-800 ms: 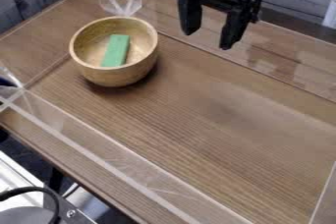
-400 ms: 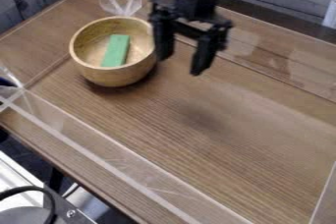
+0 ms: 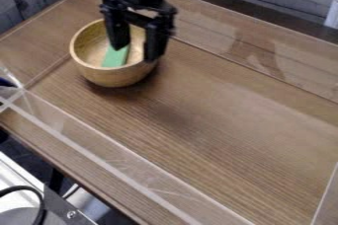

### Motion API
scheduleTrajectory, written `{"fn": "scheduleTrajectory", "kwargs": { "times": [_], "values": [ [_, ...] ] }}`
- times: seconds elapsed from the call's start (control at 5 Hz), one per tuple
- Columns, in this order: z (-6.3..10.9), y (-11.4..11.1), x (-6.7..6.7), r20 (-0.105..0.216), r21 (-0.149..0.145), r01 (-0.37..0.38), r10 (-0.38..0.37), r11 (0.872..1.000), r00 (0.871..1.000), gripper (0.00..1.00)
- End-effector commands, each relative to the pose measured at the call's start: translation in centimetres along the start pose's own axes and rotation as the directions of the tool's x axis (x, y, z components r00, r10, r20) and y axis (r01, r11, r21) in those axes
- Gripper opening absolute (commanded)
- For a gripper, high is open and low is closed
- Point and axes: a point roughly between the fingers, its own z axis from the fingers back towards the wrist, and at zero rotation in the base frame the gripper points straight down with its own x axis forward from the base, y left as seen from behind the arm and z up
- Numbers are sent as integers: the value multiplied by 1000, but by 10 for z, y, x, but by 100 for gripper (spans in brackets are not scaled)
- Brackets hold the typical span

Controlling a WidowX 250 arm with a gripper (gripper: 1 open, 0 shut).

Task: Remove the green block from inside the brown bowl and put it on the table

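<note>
Hung over the round light-brown wooden bowl (image 3: 114,53) with the black two-fingered gripper (image 3: 138,35) pointed down, fingers spread wide apart and holding nothing. Lay flat on the bowl's paler tan floor: the small bright green rectangular block (image 3: 119,54), partly hidden behind the near finger, long axis running away from the camera. Stood toward the far left corner of the large brown wood-grain table (image 3: 211,111), ringed by clear low transparent walls (image 3: 79,135).

Looked light, rigid and smooth-faced, probably painted wood or plastic; unlikely to bend, crush or break under a firm pinch, though possibly prone to slipping if caught by an edge only. Best taken across the narrow width, near the middle of the length, with fingers kept clear of the thick bowl wall. Could drag or tip the bowl if a finger snagged the rim.

Showed no brand, label or readable writing anywhere.
</note>
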Motion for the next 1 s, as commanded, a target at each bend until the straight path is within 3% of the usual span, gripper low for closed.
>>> {"fn": "scheduleTrajectory", "kwargs": {
  "times": [0.0,0.8],
  "values": [
    [17,22,6,84,24,-13,11,1000,996,100],
    [-18,61,14,83,32,-87,84,996,993,100]
  ]
}}
